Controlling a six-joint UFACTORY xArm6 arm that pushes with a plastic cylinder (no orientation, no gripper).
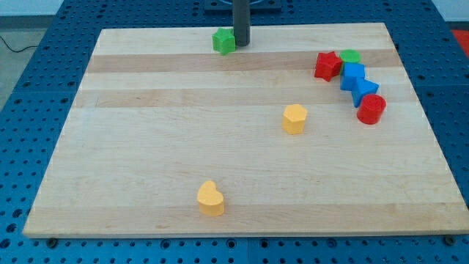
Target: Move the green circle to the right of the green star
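Observation:
The green star (223,40) sits near the top edge of the wooden board, a little left of centre. My tip (241,44) stands right against the star's right side. The green circle (350,57) lies far to the view's right, in a cluster, touching the red star (327,65) on its left and the blue block (352,75) below it.
Below the blue block lie a second blue block (366,90) and a red circle (371,108). A yellow hexagon (294,119) sits mid-board. A yellow heart (210,198) lies near the bottom. The board's top edge (308,25) is close behind the tip.

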